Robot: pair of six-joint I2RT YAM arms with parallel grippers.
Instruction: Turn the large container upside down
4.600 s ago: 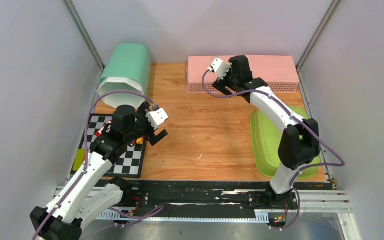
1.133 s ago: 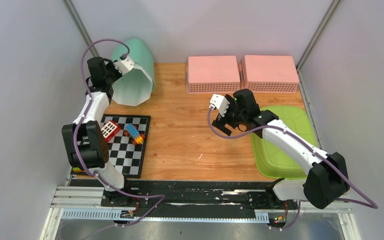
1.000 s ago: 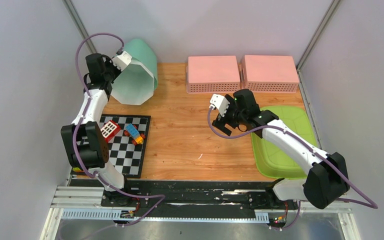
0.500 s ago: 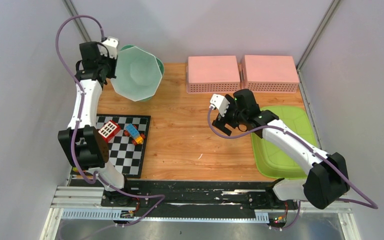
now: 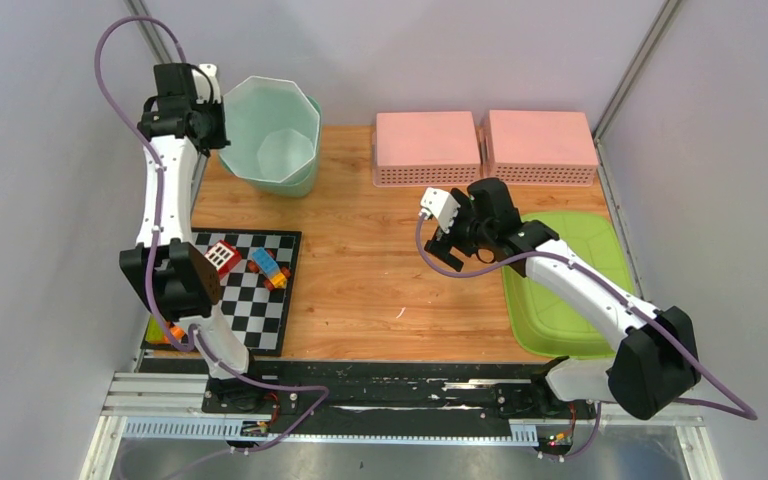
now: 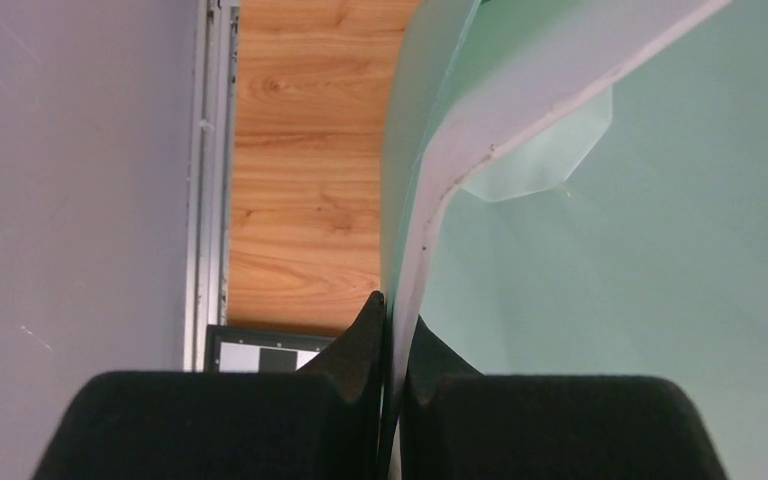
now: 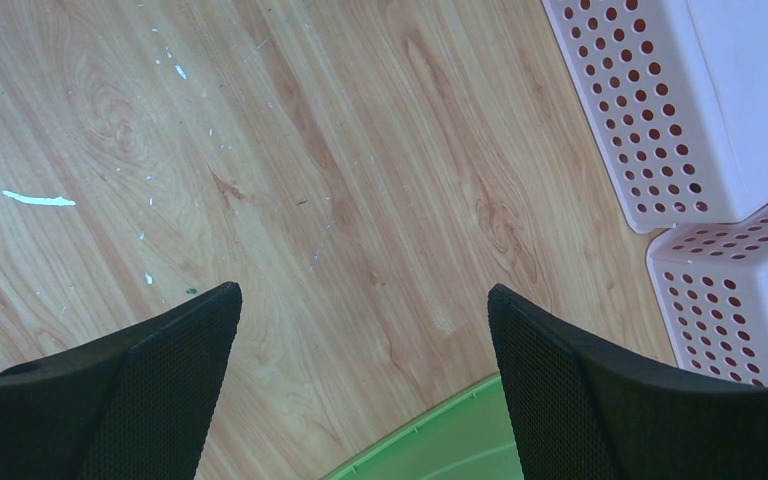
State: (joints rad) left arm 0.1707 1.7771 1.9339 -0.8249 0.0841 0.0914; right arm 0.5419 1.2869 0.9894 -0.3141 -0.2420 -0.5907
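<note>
Plastic of this thin-walled kind should be light and fairly stiff, so we judge the large container (image 5: 270, 140) easy to swing over. Its smooth sides look slippery and the wall may flex under a hard pinch. The rim (image 6: 520, 120) is the sensible place to hold. Our left gripper (image 6: 388, 300) is clamped there now, one finger outside the wall and one inside. Our right gripper (image 7: 360, 300) hangs with its jaws spread wide, holding nothing, over the bare wooden table (image 5: 390, 290) near the green tray (image 5: 600, 235). The container is held tilted, its mouth leaning toward the front, at the table's far left corner, beyond the checkered mat (image 5: 260, 310) and left of the pink baskets (image 5: 427, 148). It is a pale mint-green tub with an eight-sided mouth, a paler rim band and an empty interior.
</note>
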